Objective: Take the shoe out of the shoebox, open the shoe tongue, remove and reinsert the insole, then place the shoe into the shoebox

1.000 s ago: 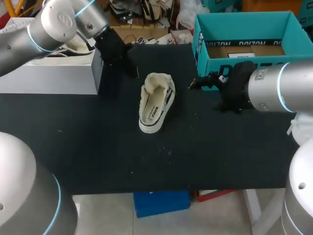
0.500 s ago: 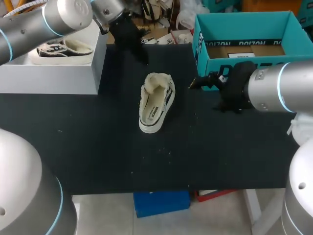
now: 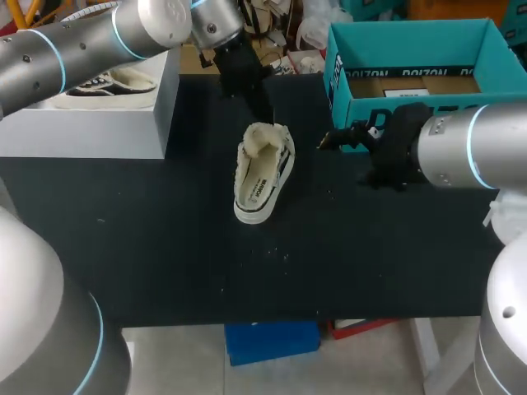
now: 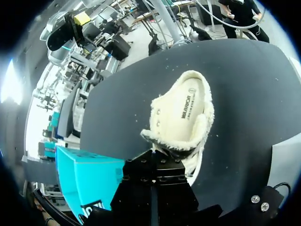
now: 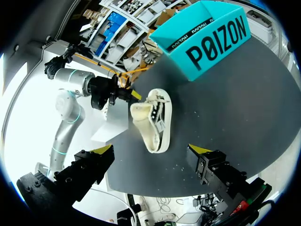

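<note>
A white, fleece-lined shoe (image 3: 263, 174) lies on the black table (image 3: 148, 247), its fluffy end towards the back. My left gripper (image 3: 265, 113) hangs shut right at that fluffy end. In the left wrist view the shoe (image 4: 184, 115) lies just ahead of the shut gripper (image 4: 153, 157), whose fingers hold nothing. The teal shoebox (image 3: 395, 111) stands open at the back right. In front of it my right gripper (image 3: 338, 140) is open, apart from the shoe. In the right wrist view the shoe (image 5: 156, 120) lies ahead of the wide-open gripper (image 5: 150, 150), with the shoebox (image 5: 207, 40) beyond.
A grey box (image 3: 90, 123) at the back left carries a second shoe (image 3: 107, 81). Small white crumbs dot the table in front of the shoe. The teal box wall stands close behind my right gripper.
My left arm has swung right from beside the grey box to the shoe's fluffy end. The right arm and the shoe have not moved.
</note>
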`<state>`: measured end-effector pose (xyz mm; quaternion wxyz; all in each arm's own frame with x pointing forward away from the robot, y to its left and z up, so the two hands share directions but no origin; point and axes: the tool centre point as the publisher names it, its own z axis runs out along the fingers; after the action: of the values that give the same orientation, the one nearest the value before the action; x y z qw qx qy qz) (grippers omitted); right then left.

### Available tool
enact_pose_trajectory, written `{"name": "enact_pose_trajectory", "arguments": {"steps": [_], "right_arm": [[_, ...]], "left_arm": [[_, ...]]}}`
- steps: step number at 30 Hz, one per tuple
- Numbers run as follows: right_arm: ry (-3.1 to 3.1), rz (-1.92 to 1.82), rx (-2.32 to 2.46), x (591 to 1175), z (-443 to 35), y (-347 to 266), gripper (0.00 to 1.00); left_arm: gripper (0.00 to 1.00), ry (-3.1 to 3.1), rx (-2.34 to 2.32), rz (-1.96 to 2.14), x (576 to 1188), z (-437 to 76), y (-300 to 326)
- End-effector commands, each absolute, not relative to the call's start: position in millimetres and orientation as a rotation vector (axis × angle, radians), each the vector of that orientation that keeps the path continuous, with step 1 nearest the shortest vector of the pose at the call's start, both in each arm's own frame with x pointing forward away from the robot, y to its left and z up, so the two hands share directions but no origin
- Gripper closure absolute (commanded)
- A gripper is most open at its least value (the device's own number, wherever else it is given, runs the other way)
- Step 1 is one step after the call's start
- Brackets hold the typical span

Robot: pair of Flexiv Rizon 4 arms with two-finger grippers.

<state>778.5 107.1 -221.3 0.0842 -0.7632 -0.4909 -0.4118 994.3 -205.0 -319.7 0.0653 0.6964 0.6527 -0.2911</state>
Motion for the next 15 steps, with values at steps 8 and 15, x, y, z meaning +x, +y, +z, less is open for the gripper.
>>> {"name": "enact_pose_trajectory", "arguments": {"steps": [8, 15], "right_arm": [[-1.464, -1.230, -2.284, 779, -221, 110, 0.00], [-1.464, -1.230, -2.284, 779, -221, 110, 0.00]], "left_arm": [[1.00, 1.964, 2.209, -0.891, 956, -338, -201], [1.00, 2.017, 2.236, -0.863, 947, -355, -192]]}}
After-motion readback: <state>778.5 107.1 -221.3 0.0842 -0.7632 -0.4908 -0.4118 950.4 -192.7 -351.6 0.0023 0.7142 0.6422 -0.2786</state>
